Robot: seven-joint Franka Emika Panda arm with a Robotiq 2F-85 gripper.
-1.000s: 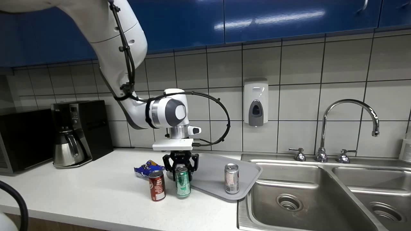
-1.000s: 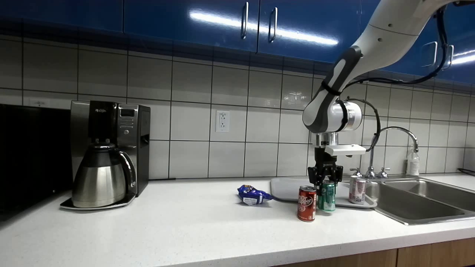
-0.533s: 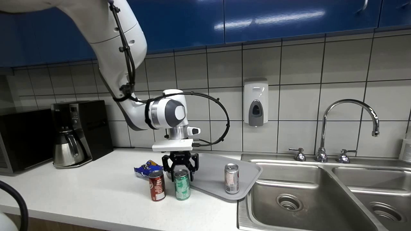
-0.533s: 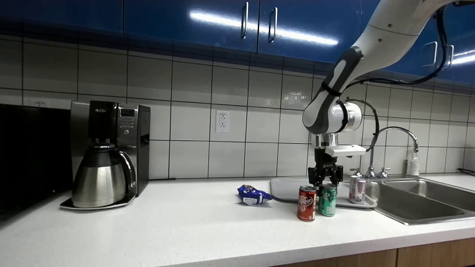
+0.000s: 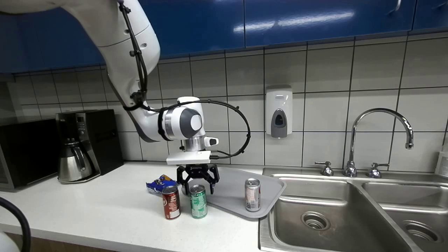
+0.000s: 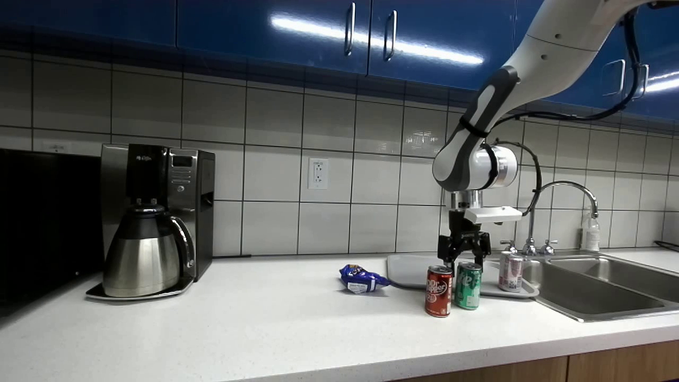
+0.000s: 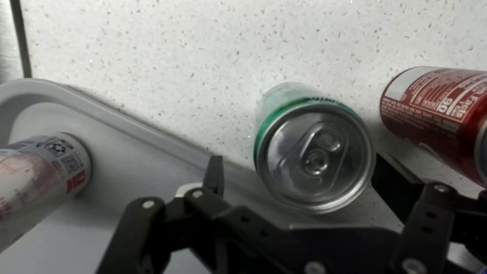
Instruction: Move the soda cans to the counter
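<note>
My empty gripper [image 5: 199, 191] hangs spread wide by the green soda can [image 5: 198, 203] on the counter [image 5: 122, 204]. I'd rise straight, not brushing it, then fetch the silver can [image 5: 252, 195] on the tray [image 5: 227, 187].

Glare streaks blue cabs [image 6: 307, 53], tiles [image 6: 273, 172] below dim, in both ext. views.

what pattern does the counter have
The counter is whitish with small, scattered darker specks, showing best in the wrist view.
</note>
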